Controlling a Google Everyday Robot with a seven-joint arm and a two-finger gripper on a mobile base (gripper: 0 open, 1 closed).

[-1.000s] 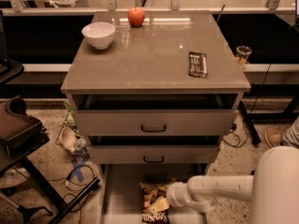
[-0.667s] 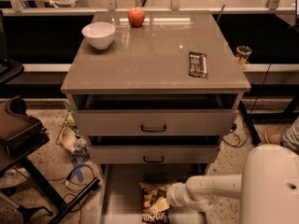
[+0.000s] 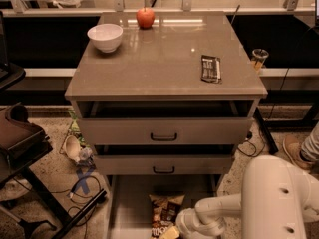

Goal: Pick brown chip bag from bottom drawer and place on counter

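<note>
The brown chip bag [image 3: 164,212], dark and crinkly with tan chip pictures and white lettering, lies on the floor of the pulled-out bottom drawer [image 3: 127,208]. The claw [image 3: 172,231] sits low at the bag's lower right corner; whether it is open or has hold of the bag cannot be told. The surface [image 3: 159,59] above carries a white bowl [image 3: 104,36], a red apple [image 3: 145,17] and a black wrapper [image 3: 211,67].

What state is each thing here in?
bottom drawer: pulled open.
top drawer: slightly open.
middle drawer: slightly open.
brown chip bag: lying in the bottom drawer.
white bowl: upright on the counter.
black wrapper: flat on the counter.
gripper: down at the bag's right edge.
</note>
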